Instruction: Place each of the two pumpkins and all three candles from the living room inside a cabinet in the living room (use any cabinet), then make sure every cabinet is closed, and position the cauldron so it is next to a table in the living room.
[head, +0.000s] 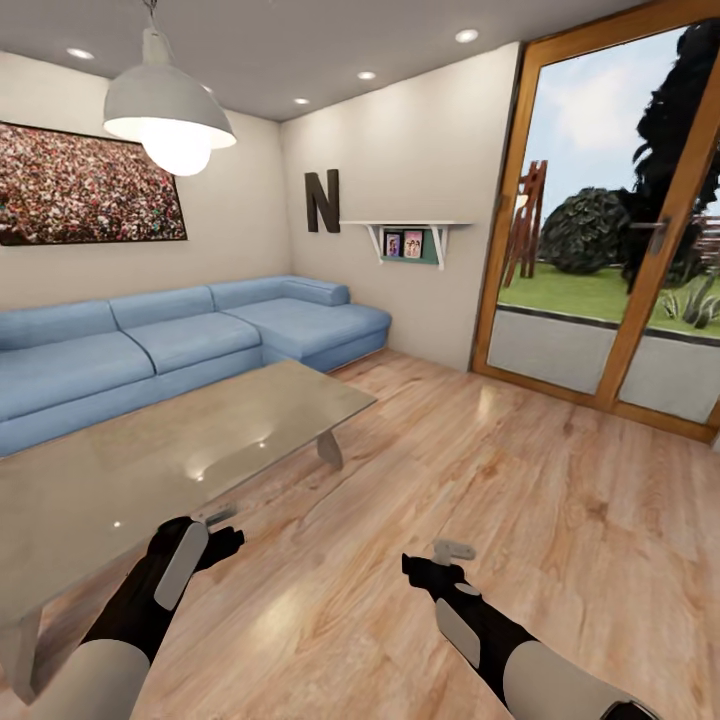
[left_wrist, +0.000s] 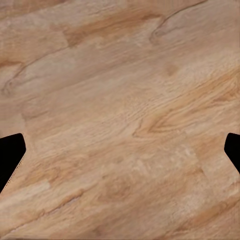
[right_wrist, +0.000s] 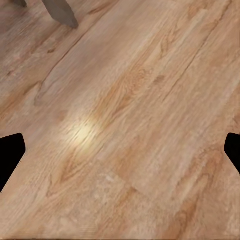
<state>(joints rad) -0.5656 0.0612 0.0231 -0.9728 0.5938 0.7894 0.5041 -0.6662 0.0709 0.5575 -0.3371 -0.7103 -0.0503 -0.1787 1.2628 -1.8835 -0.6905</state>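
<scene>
At the bottom of the head view, two black-and-white arms are extended forward and slightly inward over the pale wood-plank floor (head: 520, 470). The left gripper (head: 222, 517) is held at lower left, just beside the near long edge of the table; the right gripper (head: 455, 550) is held at lower centre-right, over bare floor. In each wrist view, two black fingertips (left_wrist: 11, 152) are seen at opposite frame edges, far apart, with nothing but floorboards between them; the same wide spread is seen for the right pair (right_wrist: 10, 155). Both grippers are thus spread wide and empty.

One large low rectangular coffee table with a glossy grey-green glass top (head: 150, 465) is found at left and centre-left, its near corner cut off by the frame edge. One blocky grey support (head: 330, 448) is seen beneath its far right corner, another at lower left. To the right of the table's long edge, a broad stretch of open floor runs toward the upper right.

Beyond the table, one light-blue L-shaped sofa (head: 180, 340) is set against the walls at left. One white pendant lamp (head: 168, 110) hangs at upper left, beside one wide framed picture (head: 85, 185). One dark letter N (head: 322, 201) and one white wall shelf (head: 405, 240) are mounted on the far wall. One wood-framed glass door (head: 610, 230) fills the upper right.
</scene>
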